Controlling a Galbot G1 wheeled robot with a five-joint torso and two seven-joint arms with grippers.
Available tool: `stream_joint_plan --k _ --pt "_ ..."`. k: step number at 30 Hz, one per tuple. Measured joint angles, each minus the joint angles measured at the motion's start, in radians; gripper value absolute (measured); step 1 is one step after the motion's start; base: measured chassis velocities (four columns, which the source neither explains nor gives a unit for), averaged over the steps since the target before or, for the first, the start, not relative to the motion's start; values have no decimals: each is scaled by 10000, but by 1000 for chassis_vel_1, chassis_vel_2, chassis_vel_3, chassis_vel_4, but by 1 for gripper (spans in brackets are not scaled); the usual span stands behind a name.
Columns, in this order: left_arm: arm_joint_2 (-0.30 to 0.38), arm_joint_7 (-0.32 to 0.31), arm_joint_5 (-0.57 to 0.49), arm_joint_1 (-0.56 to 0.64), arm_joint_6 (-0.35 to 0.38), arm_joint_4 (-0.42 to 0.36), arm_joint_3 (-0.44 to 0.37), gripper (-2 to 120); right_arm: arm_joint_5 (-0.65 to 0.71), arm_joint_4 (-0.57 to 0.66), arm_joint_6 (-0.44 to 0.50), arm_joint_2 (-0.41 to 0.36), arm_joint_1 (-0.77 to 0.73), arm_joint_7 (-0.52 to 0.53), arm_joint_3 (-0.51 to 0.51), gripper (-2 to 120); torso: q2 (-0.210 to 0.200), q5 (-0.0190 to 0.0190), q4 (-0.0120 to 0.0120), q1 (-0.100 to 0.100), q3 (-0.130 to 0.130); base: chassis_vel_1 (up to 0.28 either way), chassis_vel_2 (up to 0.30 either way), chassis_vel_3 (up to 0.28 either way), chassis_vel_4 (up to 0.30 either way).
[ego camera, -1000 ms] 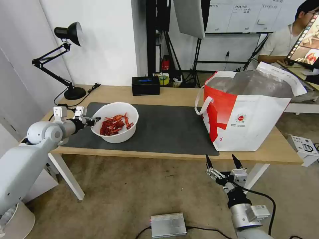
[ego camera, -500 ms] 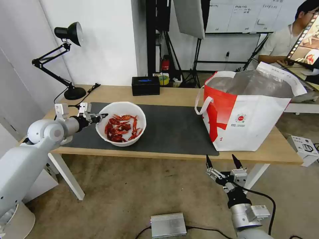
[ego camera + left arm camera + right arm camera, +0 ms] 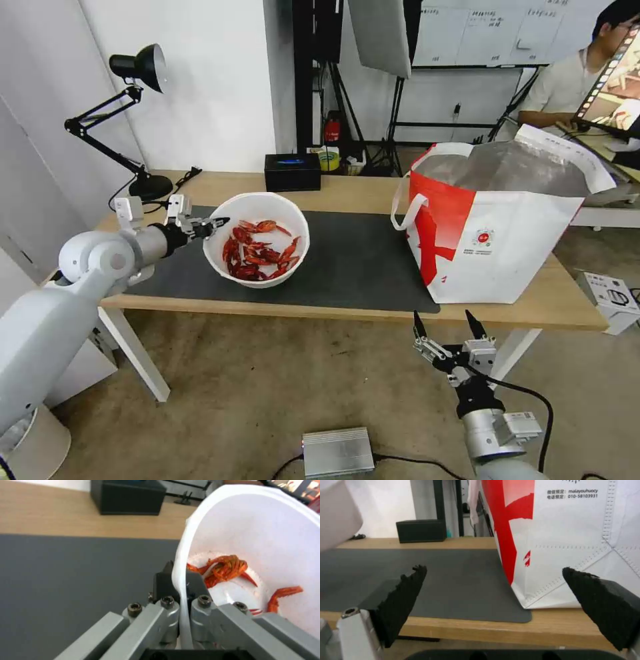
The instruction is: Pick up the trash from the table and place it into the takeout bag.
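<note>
bowl of red shells (image 3: pixel 257 239) hangs tilted over the dark mat (image 3: pixel 347 260), lifted clear of the bench (image 3: pixel 347 190), pinched at its near-left rim by the left tool (image 3: pixel 212 225). left wrist view shows both fingers clamped tight on the thin white rim, one inside, one outside. takeout bag (image 3: pixel 497 227) stands upright at the bench's right end, well apart from the bowl, mouth open upward; so the carry runs rightward across the mat and the bowl must clear the bag's top edge. right tool (image 3: pixel 448 325) is nearer the bag but parked below the bench edge, fingers spread wide, holding nothing. bag's inside is hidden past the foil lining, so contents unreadable. black tissue box (image 3: pixel 292 171) sits at the back edge.
</note>
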Motion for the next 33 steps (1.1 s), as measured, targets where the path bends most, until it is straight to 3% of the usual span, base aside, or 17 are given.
stream_joint_plan --k 17,33 --pt "-749 -433 -382 -941 84 -964 468 0 0 1 1 0 0 0 0 100 0 0 1 0 0 0 0 0 0" --pt "-1838 -685 -469 -2667 207 -446 1860 0 0 0 0 0 0 0 0 100 0 1 1 0 0 0 0 0 0"
